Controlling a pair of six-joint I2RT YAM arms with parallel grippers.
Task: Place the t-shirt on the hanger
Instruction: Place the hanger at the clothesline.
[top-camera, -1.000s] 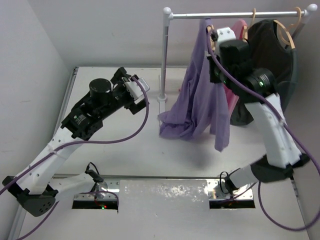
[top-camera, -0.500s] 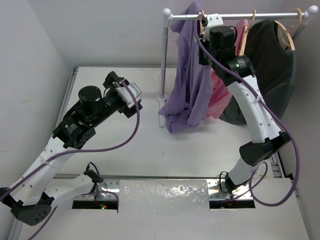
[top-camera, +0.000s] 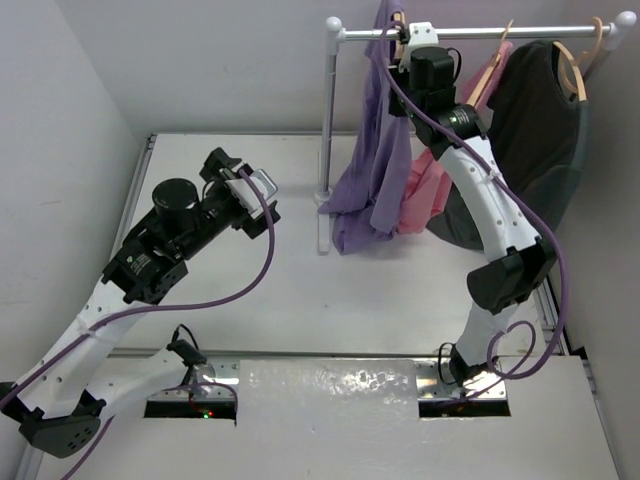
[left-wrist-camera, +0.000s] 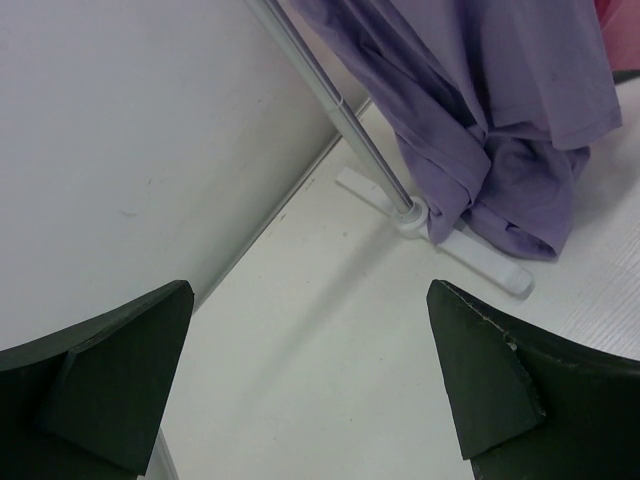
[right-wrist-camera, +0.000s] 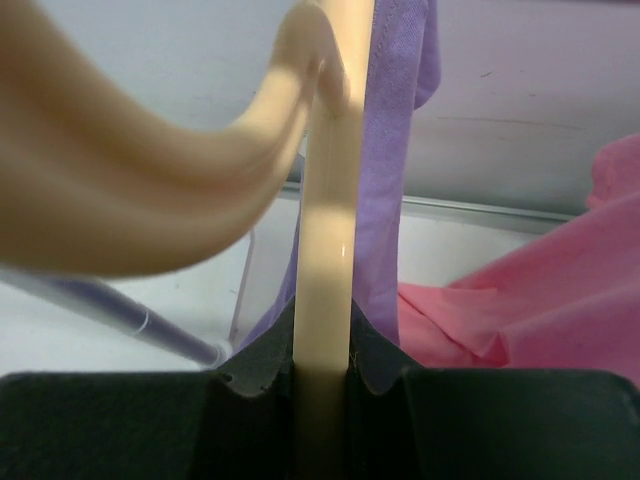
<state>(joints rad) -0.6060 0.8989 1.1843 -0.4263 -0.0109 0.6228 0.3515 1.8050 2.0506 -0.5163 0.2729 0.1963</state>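
Observation:
The lavender t-shirt (top-camera: 375, 170) hangs in a long bunch from the hanger (top-camera: 402, 30), up at the left end of the rail. Its lower folds reach the table by the rack's foot. My right gripper (top-camera: 408, 48) is shut on the tan hanger's stem (right-wrist-camera: 325, 250), with lavender cloth (right-wrist-camera: 395, 150) just behind it. I cannot tell whether the hook is over the rail. My left gripper (top-camera: 258, 192) is open and empty above the table, left of the rack. In its wrist view the gripper (left-wrist-camera: 310, 380) faces the shirt's lower folds (left-wrist-camera: 500, 120).
The rack's rail (top-camera: 480, 30) runs across the back right on an upright pole (top-camera: 327, 120) with a white foot (left-wrist-camera: 480, 260). A pink shirt (top-camera: 430, 190) and a black shirt (top-camera: 535, 130) hang on it on two more tan hangers (top-camera: 575, 60). Walls stand to the left and behind.
My right arm has moved the hanger and lavender shirt back and left to the rail's left end. My left gripper has drawn back slightly.

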